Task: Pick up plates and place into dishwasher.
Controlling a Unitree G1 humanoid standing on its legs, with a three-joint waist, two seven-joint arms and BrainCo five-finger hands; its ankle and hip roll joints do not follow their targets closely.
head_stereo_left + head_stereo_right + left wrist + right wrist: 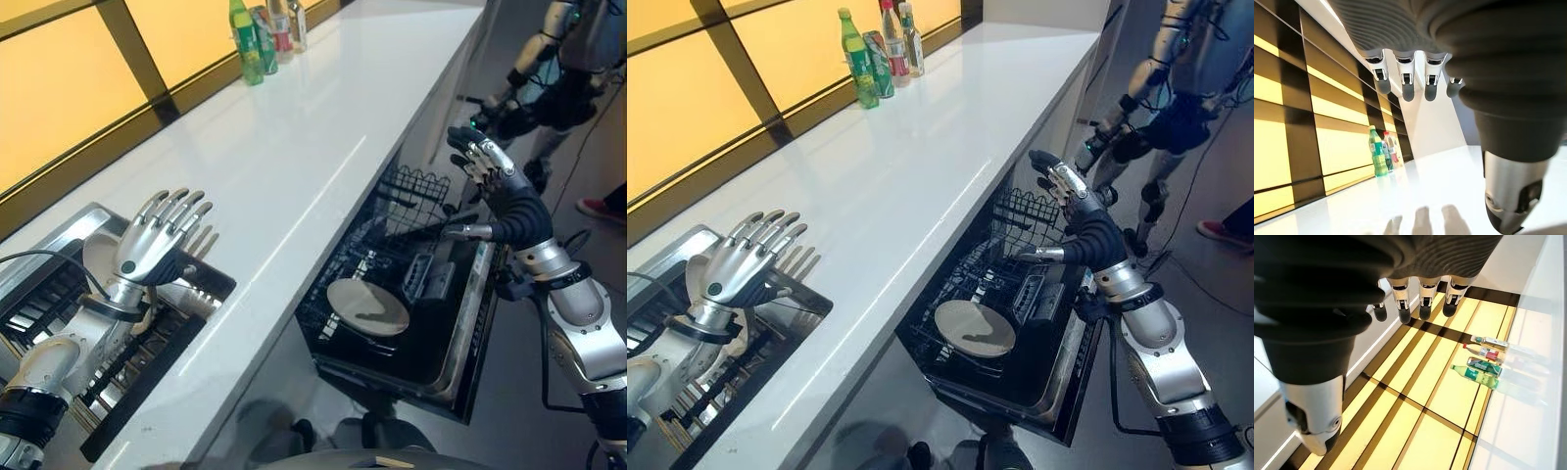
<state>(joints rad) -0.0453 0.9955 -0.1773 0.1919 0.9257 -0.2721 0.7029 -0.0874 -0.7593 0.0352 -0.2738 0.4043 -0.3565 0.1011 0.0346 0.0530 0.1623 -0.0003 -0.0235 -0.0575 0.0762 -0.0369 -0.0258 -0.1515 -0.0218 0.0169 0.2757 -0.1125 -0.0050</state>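
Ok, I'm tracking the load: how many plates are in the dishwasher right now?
1: a pale plate lies flat in the pulled-out rack of the dishwasher, toward its near end. Others could be hidden among the dark wires.

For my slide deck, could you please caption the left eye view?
Both hands open: left hand over the drying rack, right hand above the dishwasher rack holding one plate.

Greyish plate (pixel 367 306), glossy white counter (pixel 284 166)

Head eyes look down on counter (pixel 323 147) and dishwasher (pixel 1019 323) — wrist cameras, close, share the bottles (pixel 1382 151).
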